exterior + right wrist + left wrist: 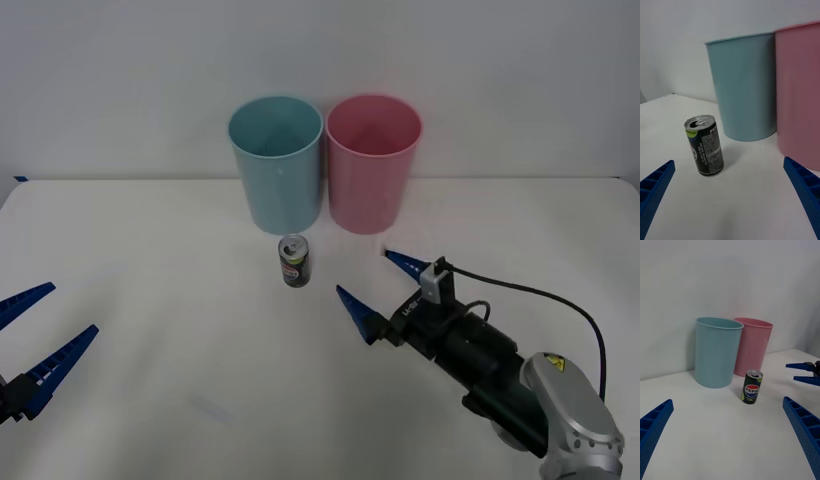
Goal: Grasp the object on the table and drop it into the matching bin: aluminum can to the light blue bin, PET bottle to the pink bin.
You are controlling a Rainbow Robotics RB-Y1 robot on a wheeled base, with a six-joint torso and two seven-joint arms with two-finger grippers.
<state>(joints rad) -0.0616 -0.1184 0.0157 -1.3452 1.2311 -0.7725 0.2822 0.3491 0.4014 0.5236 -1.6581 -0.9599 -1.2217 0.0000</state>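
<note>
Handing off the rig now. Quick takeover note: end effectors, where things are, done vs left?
Right end effector: open, low over the white table, just right of the small dark aluminum can, holding nothing.
Left end effector: open, idle at the table's near left.
Can stands upright in front of the tall round light blue plastic bin; the tall round pink plastic bin sits beside it on the right.
Under way: right arm's approach. Left: grasp the can, drop it in the light blue bin.

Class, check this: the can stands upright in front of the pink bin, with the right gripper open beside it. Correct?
Not quite. The can stands upright in front of the blue bin, not the pink bin, as the front view shows. The right gripper is open beside it.
</note>
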